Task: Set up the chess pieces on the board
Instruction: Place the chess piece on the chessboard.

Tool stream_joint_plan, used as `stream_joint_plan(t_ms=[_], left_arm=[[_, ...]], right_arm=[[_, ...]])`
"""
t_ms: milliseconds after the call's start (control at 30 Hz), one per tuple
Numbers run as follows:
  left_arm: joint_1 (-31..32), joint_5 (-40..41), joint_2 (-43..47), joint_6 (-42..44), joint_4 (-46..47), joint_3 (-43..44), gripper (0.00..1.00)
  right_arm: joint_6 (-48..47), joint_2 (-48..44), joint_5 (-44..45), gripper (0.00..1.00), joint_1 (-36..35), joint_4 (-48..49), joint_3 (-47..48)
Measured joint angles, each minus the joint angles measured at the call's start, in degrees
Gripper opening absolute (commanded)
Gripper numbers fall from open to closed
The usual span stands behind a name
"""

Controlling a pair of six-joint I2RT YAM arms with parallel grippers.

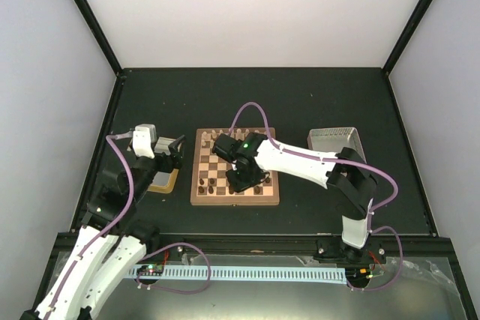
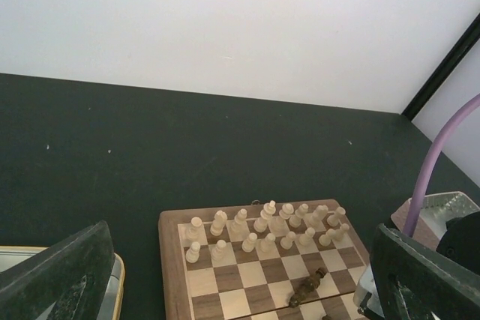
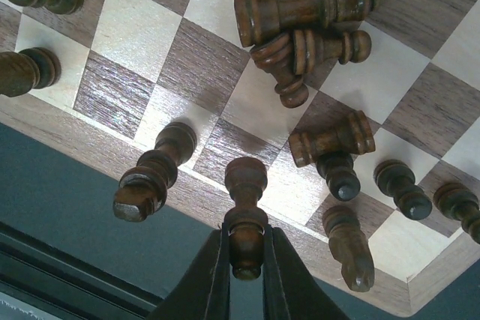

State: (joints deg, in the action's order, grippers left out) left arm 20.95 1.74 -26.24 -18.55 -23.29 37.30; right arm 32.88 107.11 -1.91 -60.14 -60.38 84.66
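The board [image 1: 196, 185] lies mid-table. Pale cream chess pieces [image 2: 264, 226] stand in its two far rows. My right gripper [image 3: 245, 243] is shut on the top of a dark brown piece [image 3: 246, 185], which hangs over the board's [image 3: 135, 31] near edge. Three dark pieces [image 3: 300, 13] lie toppled together on the squares, and several more dark pieces [image 3: 154, 177] stand along the edge rows. Another dark piece [image 2: 307, 288] lies on its side mid-board. My left gripper [image 2: 240, 260] is open and holds nothing, left of the board above the tray.
A gold-rimmed tray [image 1: 166, 182] sits left of the board, under the left gripper. A grey box [image 1: 334, 140] stands to the right of the board. The right arm [image 1: 300, 161] reaches across the board's right side.
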Motion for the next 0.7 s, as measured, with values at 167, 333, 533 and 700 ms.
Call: stream_joint_plan(t_ms=[167,333,533,700], left_arm=[[0.00,0.22,0.02,0.07,-0.07,-0.04,0.95],[0.00,0.83,0.02,0.15,-0.28,-0.07,0.95],[0.00,1.07,0.02,0.17,-0.33,-0.07,0.95],[0.00,1.16,0.02,0.20,-0.42,-0.31,0.95]], right_arm=[[-0.02,1.03,-0.31,0.07,0.00,0.04,0.22],[-0.48,2.80,-0.61,0.09,0.00,-0.04,0.33],[-1.03,2.89,-1.25,0.14,0.00,0.09,0.76],[-1.05,2.91,-1.22,0.14,0.00,0.09,0.76]])
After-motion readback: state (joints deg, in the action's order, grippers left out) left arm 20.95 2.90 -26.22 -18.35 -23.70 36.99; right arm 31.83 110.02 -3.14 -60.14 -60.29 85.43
